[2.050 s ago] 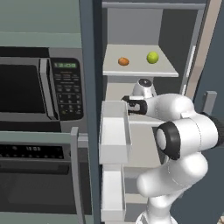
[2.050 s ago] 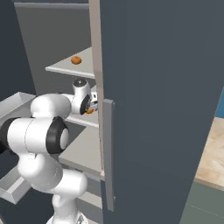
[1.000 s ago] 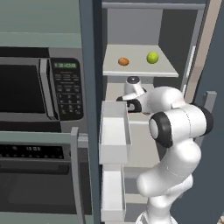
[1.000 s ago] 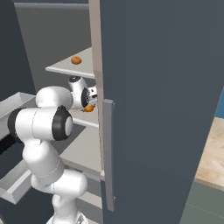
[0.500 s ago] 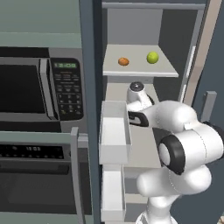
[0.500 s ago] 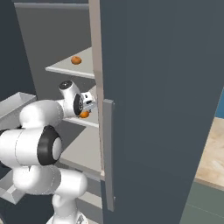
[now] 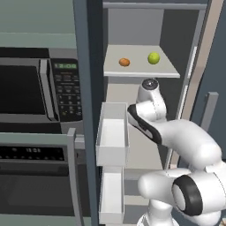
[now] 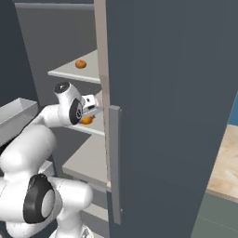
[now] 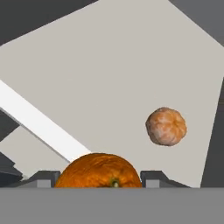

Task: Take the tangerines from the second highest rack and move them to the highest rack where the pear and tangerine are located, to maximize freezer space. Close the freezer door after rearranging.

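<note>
Claw (image 9: 99, 177) grasping a round orange tangerine (image 9: 99, 170) over the pale grey-beige second highest rack (image 9: 109, 78); likely risk: fruit slipping from the narrow fingertips or clipping the highest rack's (image 7: 141, 70) front edge.

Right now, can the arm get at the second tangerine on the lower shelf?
Probably not at once. The jaws already sit on either side of one tangerine, so the gripper seems taken. The other tangerine lies apart on the same shelf, with nothing between them.
</note>
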Controlling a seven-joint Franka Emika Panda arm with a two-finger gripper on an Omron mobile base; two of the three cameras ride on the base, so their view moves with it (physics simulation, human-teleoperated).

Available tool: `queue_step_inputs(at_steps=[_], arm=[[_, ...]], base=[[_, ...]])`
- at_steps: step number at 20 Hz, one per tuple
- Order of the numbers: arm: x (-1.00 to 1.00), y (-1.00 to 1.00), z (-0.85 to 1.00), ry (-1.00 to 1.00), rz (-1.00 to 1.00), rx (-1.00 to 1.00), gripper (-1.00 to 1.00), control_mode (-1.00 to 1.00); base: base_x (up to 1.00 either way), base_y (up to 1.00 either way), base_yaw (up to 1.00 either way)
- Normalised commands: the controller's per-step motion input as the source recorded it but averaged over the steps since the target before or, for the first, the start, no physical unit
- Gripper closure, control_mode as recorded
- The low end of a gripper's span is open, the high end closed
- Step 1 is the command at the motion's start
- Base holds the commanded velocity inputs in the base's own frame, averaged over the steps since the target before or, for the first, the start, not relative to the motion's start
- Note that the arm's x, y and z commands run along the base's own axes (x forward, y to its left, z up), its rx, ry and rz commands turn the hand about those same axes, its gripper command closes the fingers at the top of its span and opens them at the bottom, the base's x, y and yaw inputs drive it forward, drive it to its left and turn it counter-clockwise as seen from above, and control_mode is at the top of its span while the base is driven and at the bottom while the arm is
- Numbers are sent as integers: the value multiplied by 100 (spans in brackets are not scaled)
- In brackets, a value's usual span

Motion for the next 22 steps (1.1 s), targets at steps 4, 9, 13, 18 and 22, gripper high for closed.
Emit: queue_step_inputs(at_steps=[4, 9, 13, 18, 22], arm=[[-44, 0, 100, 0, 0, 0, 100, -100], [-21, 0, 100, -5, 0, 0, 100, -100], [8, 0, 90, -15, 0, 0, 100, -100], [44, 0, 62, -17, 0, 0, 100, -100], [72, 0, 30, -2, 0, 5, 100, -100]], base=[[0, 0, 0], [0, 0, 0], [0, 0, 0], [0, 0, 0], [0, 0, 0]])
